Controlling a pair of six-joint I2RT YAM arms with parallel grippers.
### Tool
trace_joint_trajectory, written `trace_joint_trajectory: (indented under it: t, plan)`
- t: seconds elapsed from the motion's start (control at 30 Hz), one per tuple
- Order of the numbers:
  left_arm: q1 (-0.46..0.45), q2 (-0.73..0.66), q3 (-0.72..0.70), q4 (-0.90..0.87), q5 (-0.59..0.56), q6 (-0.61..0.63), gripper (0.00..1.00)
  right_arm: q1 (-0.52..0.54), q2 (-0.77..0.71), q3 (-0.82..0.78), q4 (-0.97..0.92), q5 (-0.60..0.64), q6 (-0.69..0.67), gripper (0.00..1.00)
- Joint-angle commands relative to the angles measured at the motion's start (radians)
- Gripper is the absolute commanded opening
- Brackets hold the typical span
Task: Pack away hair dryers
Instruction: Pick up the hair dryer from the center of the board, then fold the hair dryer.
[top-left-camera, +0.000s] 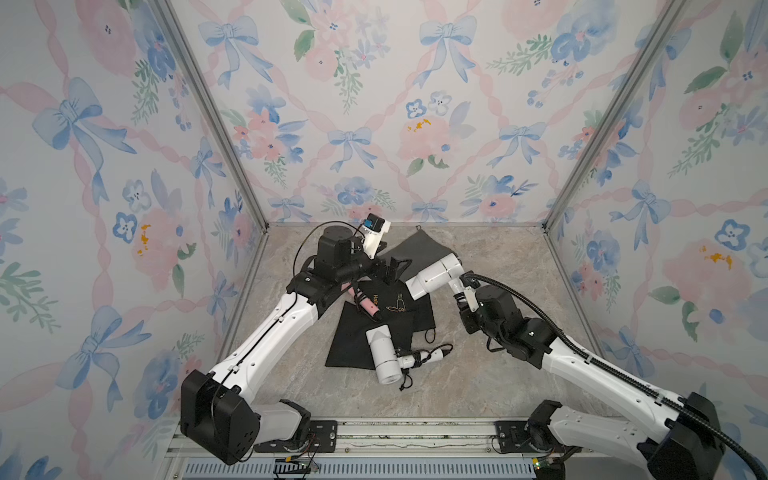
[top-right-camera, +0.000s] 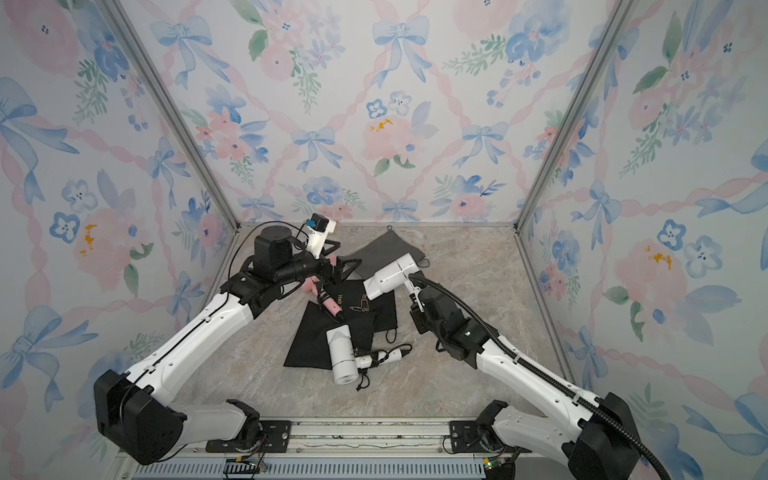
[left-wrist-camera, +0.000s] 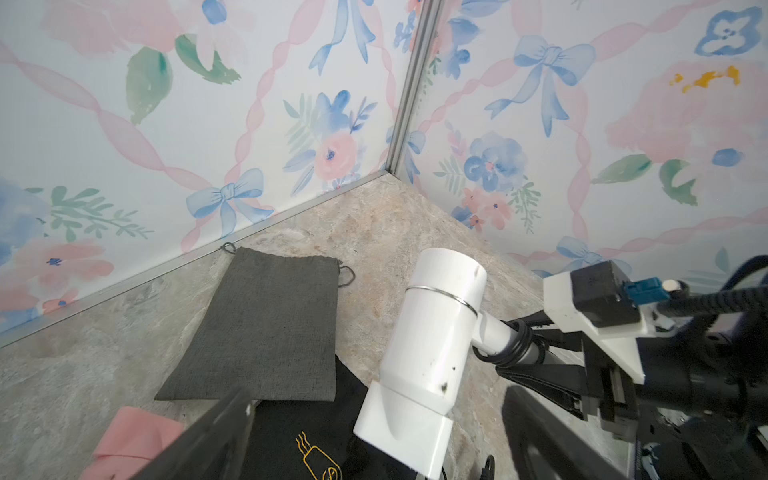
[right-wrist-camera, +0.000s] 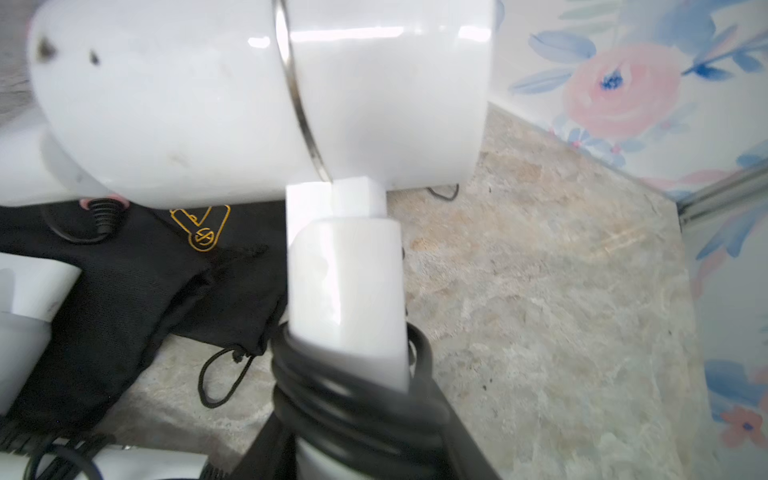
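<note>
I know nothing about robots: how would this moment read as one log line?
right fingers: shut on white dryer handle, aloft | left fingers: open, empty | pink dryer, second white dryer: lying unpacked | grey pouch: flat

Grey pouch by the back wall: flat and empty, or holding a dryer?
Flat, apparently empty: the grey pouch lies spread on the table, no bulge.

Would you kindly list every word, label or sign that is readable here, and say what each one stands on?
"Hair": gold letters on the black pouch, next to the pink dryer; any further letters are hidden.
Gold dryer drawing, no letters: same pouch.
Nothing else is readable.
</note>
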Motion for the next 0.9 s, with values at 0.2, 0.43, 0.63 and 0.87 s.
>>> trace_joint_trajectory:
  t: [0.2, 0.43, 0.63, 0.87]
  plan:
    - [0.079, 0.023, -0.006, 0.001, 0.256, 0.021, 0.95, 0.103, 0.048, 0.086, 0.226, -0.023, -0.212, 0.37]
    - [0.089, 0.047, -0.009, 0.002, 0.358, 0.016, 0.94, 0.140, 0.089, 0.132, 0.284, -0.039, -0.319, 0.37]
    - [0.092, 0.061, -0.016, 0.002, 0.385, 0.019, 0.94, 0.146, 0.127, 0.177, 0.296, -0.066, -0.376, 0.37]
    - [0.092, 0.080, -0.019, 0.002, 0.393, 0.019, 0.91, 0.158, 0.168, 0.223, 0.297, -0.089, -0.414, 0.37]
